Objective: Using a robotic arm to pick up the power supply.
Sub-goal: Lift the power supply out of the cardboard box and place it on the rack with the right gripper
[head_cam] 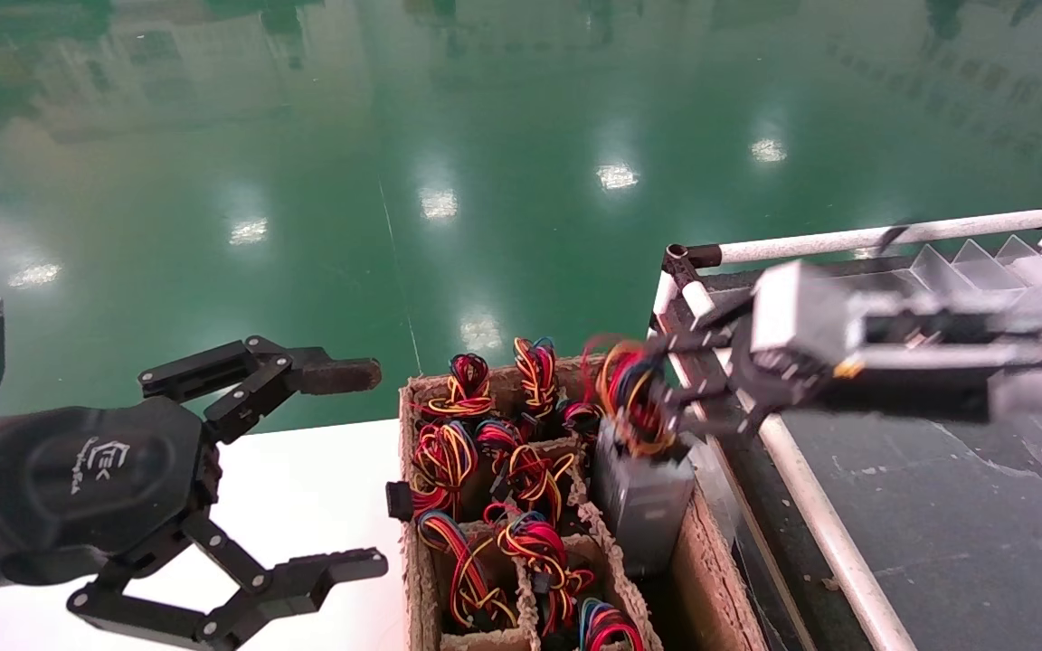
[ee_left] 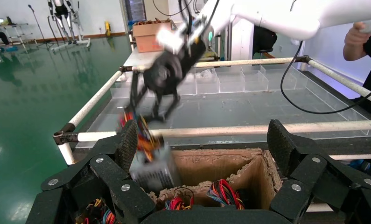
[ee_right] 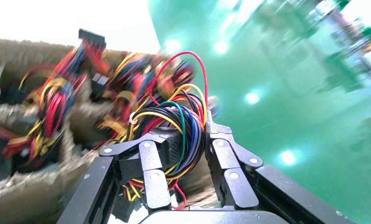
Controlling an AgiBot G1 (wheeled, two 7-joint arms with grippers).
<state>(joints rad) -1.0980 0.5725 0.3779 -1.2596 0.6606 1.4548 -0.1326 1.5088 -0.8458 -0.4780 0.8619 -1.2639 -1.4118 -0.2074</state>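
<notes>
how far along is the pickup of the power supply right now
Done: the right gripper has shut on the wire bundle of a power supply. In hand: the lift, with the supply risen partly out of its cell in the cardboard box. Left: pulling it fully clear of the box. The left gripper hangs open beside the box.

- My head camera looks down and forward over the cardboard box [head_cam: 693, 579] toward the green floor [head_cam: 485, 181].
- My left wrist camera faces across that box [ee_left: 211, 170] toward my right arm [ee_left: 286, 14].
- My right wrist camera sits close against the wire bundle [ee_right: 178, 126], box behind.
</notes>
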